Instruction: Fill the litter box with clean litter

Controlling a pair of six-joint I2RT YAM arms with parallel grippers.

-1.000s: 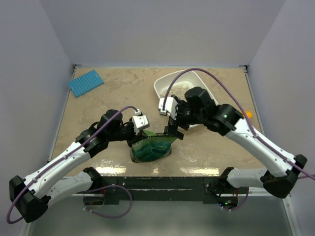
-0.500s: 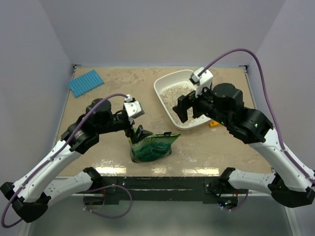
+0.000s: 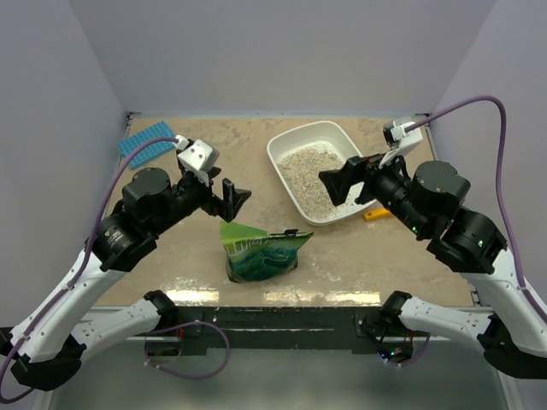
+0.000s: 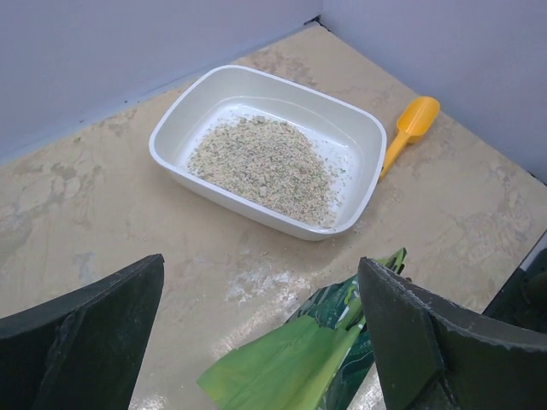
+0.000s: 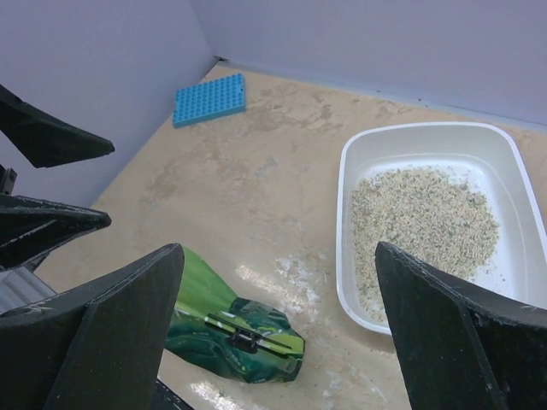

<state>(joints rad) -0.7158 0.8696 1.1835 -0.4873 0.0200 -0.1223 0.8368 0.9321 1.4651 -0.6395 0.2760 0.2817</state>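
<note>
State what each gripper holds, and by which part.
Nothing is held. The left gripper and right gripper both have jaws wide apart and empty; the green pouch lies free of both.

Your surface (image 3: 248,162): beige, mottled. Directly on it:
- litter box (image 4: 261,212), far side, right of centre
- orange scoop (image 4: 417,115), just beside box's right side
- green pouch (image 3: 261,256), lying near front centre, apart from box
- blue gridded mat (image 3: 141,147), far left corner
- pale dusty patch (image 4: 256,282), between pouch and box
</note>
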